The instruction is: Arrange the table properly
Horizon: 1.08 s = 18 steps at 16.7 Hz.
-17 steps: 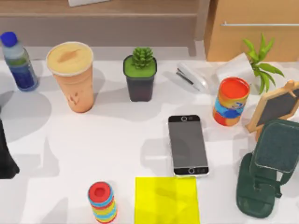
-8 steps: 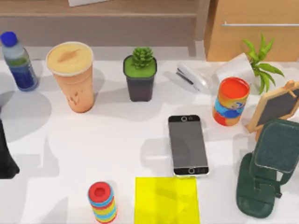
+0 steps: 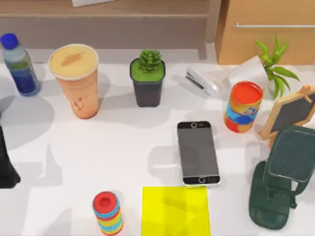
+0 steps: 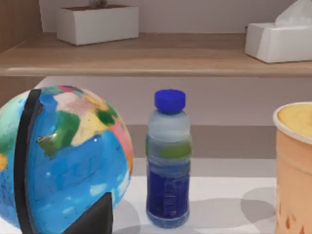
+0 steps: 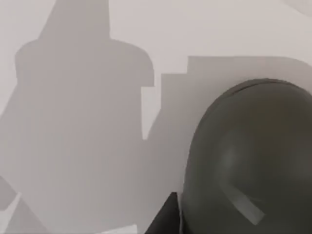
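Nothing is being shifted on the bench [image 3: 123, 147]. Compared with a second ago, every item is being left exactly where it was, so the arranging is judged as not yet being started. The white bench is being seen across the whole top view, below the wooden shelf [image 3: 108, 19] at 12 o'clock. The phone [image 3: 198, 152] is being left flat just off centre toward 4 o'clock, its near end just beside the yellow mat [image 3: 175, 211] at 6 o'clock. The dark green stand [image 3: 280, 187] is being left empty at 4 o'clock. The left arm [image 3: 6, 164] is being held at 9 o'clock, with the left pincer [image 4: 95, 219] being pointed toward the globe [image 4: 63, 161] and the blue bottle [image 3: 17, 64] at 10 o'clock. The right pincer [image 5: 168, 217] is being held close to a dark rounded object. Whether either pincer is spread or pressed together cannot be told.
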Each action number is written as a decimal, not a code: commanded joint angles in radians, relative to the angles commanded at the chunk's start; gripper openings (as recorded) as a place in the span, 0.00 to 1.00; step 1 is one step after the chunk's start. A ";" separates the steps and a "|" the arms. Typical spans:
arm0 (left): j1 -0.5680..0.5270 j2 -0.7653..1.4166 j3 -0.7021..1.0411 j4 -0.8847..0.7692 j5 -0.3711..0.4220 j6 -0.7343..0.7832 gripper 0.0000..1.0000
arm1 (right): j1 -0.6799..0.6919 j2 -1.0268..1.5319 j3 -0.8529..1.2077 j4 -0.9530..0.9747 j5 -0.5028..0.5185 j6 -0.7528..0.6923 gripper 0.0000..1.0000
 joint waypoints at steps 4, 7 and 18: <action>0.000 0.000 0.000 0.000 0.000 0.000 1.00 | -0.001 -0.045 0.083 -0.129 0.000 -0.004 0.00; 0.000 0.000 0.000 0.000 0.000 0.000 1.00 | -0.002 -0.094 0.162 -0.256 0.000 -0.005 0.00; 0.000 0.000 0.000 0.000 0.000 0.000 1.00 | 0.028 -0.166 0.266 -0.369 -0.008 -0.036 0.00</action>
